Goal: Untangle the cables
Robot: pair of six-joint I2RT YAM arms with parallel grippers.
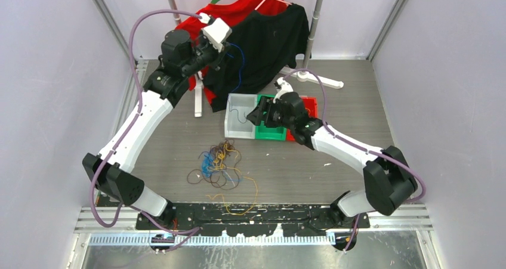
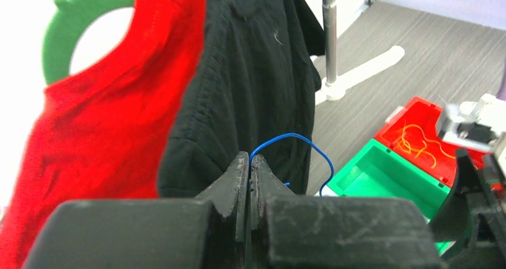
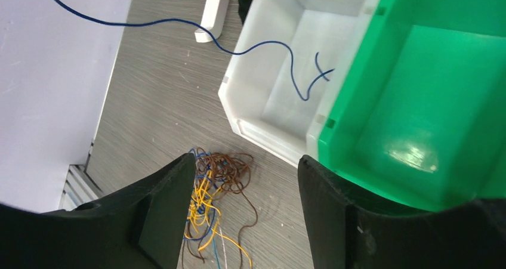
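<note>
Left end effector: the left end effector (image 2: 250,176) is raised high in front of the hanging black shirt (image 2: 256,72), its jaws pressed together on one blue cable (image 3: 270,42).
Blue cable: it hangs from that grip in a long loose line, and its free end curls inside the white bin (image 3: 262,135), apart from the pile.
Right end effector: the right end effector (image 3: 246,167) hovers over the near edge of the bins, jaws spread wide, holding nothing.
Sorted so far: a few yellow-orange cables (image 2: 417,141) lie in the red bin (image 1: 310,105). The green bin (image 3: 358,120) shows a bare floor.
Left to do: a tangle of cables (image 1: 219,161) lies on the bench (image 1: 358,90) in front of the bins, between the two arms, with brown, blue and yellow-orange strands looped through one another.
Progress, as a judgement: partly done. One colour has begun to be binned and one blue strand is free. Most of the strands look knotted together, and no brown strand appears in any bin.
Likely step in hand: letting the blue cable down into the white bin.
</note>
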